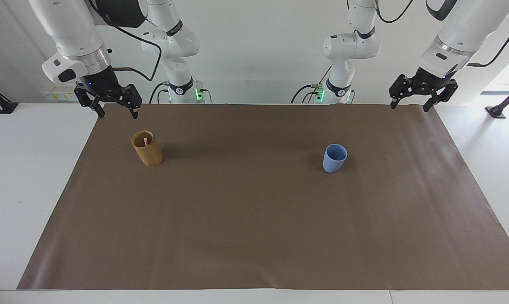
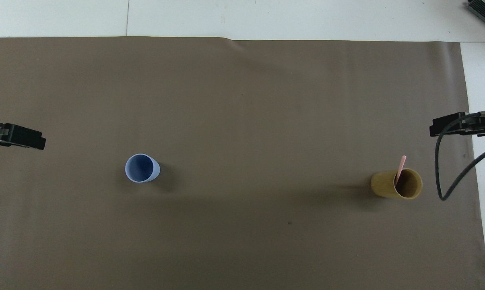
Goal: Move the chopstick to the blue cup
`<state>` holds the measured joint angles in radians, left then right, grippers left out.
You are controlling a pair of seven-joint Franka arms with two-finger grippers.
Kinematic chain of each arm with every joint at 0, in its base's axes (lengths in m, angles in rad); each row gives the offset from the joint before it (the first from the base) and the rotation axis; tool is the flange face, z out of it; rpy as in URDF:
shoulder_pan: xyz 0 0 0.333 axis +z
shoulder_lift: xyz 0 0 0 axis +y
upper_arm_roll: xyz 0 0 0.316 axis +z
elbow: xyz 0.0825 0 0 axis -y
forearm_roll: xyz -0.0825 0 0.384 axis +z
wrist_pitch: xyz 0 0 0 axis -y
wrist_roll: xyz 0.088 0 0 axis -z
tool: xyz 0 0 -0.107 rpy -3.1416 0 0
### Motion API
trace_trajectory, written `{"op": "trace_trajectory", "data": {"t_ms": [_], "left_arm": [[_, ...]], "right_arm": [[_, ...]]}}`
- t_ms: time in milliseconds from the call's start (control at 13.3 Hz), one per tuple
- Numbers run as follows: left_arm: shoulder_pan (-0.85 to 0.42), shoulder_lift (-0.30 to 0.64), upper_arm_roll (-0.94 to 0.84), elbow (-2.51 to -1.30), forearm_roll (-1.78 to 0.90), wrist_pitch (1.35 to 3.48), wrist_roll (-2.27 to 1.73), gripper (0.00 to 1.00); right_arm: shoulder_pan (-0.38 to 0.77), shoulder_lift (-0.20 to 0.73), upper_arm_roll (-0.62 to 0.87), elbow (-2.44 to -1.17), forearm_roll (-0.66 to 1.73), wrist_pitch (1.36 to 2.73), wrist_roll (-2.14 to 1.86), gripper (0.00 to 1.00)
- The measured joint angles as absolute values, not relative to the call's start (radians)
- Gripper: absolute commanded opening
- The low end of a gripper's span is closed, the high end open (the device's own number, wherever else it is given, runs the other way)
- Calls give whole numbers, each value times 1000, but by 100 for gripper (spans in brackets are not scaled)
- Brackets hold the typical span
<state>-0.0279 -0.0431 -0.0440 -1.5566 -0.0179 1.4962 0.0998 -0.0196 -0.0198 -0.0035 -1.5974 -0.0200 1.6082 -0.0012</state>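
A pale pink chopstick point(image 2: 400, 167) point(image 1: 145, 141) leans inside a tan wooden holder point(image 1: 147, 148) point(image 2: 396, 185) toward the right arm's end of the brown mat. The light-blue cup point(image 1: 334, 158) point(image 2: 141, 168) stands upright and holds nothing, toward the left arm's end. My right gripper point(image 1: 115, 111) hangs open above the mat's right end, about midway between its long edges, close to the holder. My left gripper point(image 1: 408, 104) hangs open above the middle of the mat's left end. Neither gripper holds anything. In the overhead view only one dark finger of each gripper shows at the frame's edges.
A brown mat point(image 1: 254, 236) covers most of the white table point(image 1: 22, 177). A black cable point(image 2: 447, 169) hangs from the right arm near the holder. The two arm bases point(image 1: 182, 90) stand at the robots' edge of the table.
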Motion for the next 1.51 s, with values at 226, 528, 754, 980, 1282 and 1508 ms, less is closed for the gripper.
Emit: {"op": "trace_trajectory", "data": {"t_ms": [226, 528, 754, 980, 1282, 1508], "left_arm": [[-28, -43, -44, -1563, -18, 1496, 98, 100], [-35, -41, -53, -1728, -19, 1627, 64, 100], [-55, -41, -62, -1902, -30, 1789, -4, 100], [-107, -43, -63, -2034, -56, 1929, -88, 100], [-190, -41, -66, -2190, -60, 2101, -173, 100], [-193, -41, -63, -2280, -60, 2186, -174, 100]], "right_arm": [[-20, -20, -4, -1597, -20, 1608, -1, 100], [-19, -20, -3, -1597, -20, 1608, -1, 100], [-19, -20, -3, -1597, -20, 1608, -1, 100], [-19, -20, -3, -1597, -20, 1608, -1, 100], [-19, -20, -3, -1597, -20, 1608, -1, 100], [-19, -20, -3, -1597, -20, 1608, -1, 100]]}}
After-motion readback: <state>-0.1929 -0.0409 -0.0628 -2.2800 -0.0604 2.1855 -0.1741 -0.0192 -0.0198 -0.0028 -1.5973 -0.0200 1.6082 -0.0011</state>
